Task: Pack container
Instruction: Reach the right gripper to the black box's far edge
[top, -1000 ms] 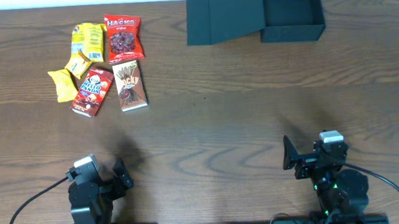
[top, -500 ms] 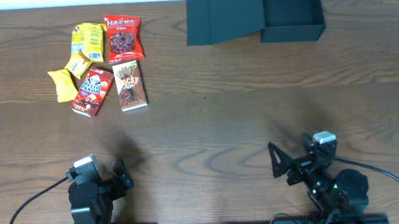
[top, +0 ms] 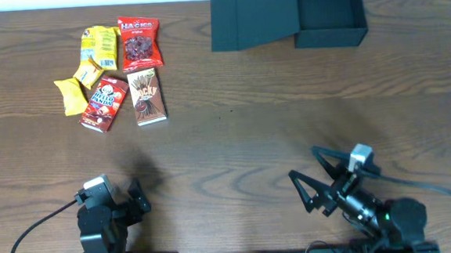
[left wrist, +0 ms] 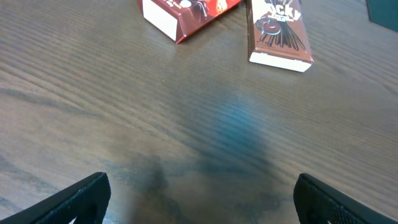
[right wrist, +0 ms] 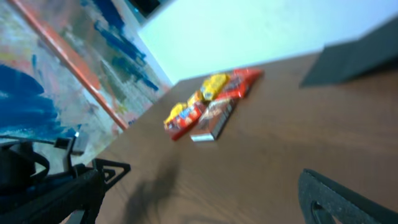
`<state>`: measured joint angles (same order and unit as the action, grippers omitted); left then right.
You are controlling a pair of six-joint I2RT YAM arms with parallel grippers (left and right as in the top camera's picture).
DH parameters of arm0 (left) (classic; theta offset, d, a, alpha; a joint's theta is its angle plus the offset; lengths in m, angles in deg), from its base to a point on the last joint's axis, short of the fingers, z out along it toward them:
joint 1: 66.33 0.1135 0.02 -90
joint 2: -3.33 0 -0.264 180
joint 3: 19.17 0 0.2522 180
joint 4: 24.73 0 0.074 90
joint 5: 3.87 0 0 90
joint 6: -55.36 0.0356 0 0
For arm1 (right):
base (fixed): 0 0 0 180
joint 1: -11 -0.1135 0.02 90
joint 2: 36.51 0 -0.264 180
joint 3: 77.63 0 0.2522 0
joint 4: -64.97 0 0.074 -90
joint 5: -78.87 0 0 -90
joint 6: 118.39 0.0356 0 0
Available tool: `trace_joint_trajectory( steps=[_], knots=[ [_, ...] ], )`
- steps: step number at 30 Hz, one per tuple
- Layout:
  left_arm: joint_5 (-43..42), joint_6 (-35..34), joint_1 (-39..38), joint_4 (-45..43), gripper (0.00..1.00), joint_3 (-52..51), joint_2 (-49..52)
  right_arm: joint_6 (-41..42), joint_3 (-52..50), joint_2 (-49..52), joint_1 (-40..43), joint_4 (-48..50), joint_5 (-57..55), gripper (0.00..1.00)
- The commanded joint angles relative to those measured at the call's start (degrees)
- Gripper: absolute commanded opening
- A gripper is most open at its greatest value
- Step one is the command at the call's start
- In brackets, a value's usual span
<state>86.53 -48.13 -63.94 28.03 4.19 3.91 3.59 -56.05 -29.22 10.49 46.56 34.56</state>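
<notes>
- One container (top: 330,12), black and shallow, sits at the worktop's (top: 234,134) far edge, right of the middle. Its lid (top: 252,19) is open and leans out to the left.
- Six snacks are clustered near the far left corner: three yellow packets (top: 99,46), one red bag (top: 140,43), one red box (top: 105,103) and one brown box (top: 148,97).
- Two grippers stand by the near edge, well apart from the container and from the snacks.
- The left gripper (left wrist: 204,198) has its jaws spread wide and holds nothing. The container lies far across the worktop and off to its right, and the two boxes lie ahead of it.
- The right gripper (top: 306,168) is also wide open and empty, angled towards the far left. The container lies almost straight across the worktop from it.
- The right wrist view is blurred. It shows the snacks and a dark edge of the container.
</notes>
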Motion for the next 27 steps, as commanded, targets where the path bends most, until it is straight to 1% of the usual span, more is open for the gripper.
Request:
trace_joint_trajectory(
  steps=[1,5,9,11,14,16,20,23,24,27],
  knots=[
    [-0.02,0.42,-0.26,1.22,0.95,-0.50,-0.37,-2.27,2.99,8.68,-0.11,0.17,1.03,0.99],
    [-0.02,0.42,-0.26,1.22,0.95,-0.50,-0.37,-8.33,9.81,22.71,-0.11,-0.52,-1.60,0.99],
    [-0.02,0.42,-0.26,1.22,0.95,-0.50,-0.37,-17.44,21.97,40.09,-0.11,-5.79,-9.31,0.99],
    [-0.02,0.42,-0.26,1.22,0.95,-0.50,-0.37,-19.47,28.15,47.36,-0.11,-8.83,-14.60,0.99],
    [-0.02,0.42,-0.26,1.22,0.95,-0.50,-0.37,-19.63,39.63,59.52,-0.11,-14.49,-23.43,0.99],
    [-0.02,0.42,-0.24,1.22,0.95,-0.50,-0.37,-18.88,47.65,67.21,-0.11,-18.38,-26.58,0.99],
    [-0.02,0.42,-0.26,1.22,0.95,-0.50,-0.37,-13.88,62.25,80.87,-0.11,-23.43,-29.75,0.99],
    [-0.02,0.42,-0.26,1.22,0.95,-0.50,-0.37,-13.20,70.82,88.83,-0.11,-25.29,-31.28,0.99],
    [-0.02,0.42,-0.26,1.22,0.95,-0.50,-0.37,-14.08,74.07,91.69,-0.11,-26.21,-32.44,0.99],
    [-0.02,0.42,-0.26,1.22,0.95,-0.50,-0.37,-20.63,80.91,97.46,-0.11,-29.07,-35.41,0.99]
  ],
)
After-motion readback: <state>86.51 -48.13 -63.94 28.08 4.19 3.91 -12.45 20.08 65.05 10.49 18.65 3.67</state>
